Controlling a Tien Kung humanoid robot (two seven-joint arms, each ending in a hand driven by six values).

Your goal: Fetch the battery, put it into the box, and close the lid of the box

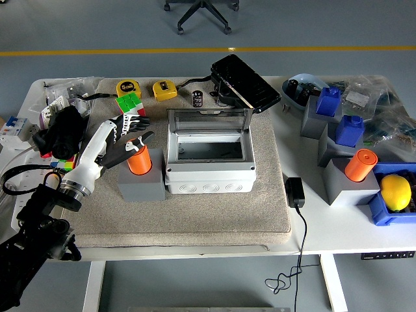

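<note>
Left hand (129, 140) reaches in from the lower left corner, its fingers spread and curling round the top of the orange battery (139, 159) but not yet clamped — I'd judge it is lining up a grasp. That battery stands upright in a grey holder (142, 184) just below the hand, presumably so it can be taken from above. Right beside it, to the hand's right, sits the grey box (209, 172), its clear lid (208, 122) tipped up and back, leaving the inside free to receive the battery. Beyond the hand lie a green cube (129, 103) and two yellow tape measures (129, 87) — clutter, the cube right at its fingers. No right hand shows.
</note>
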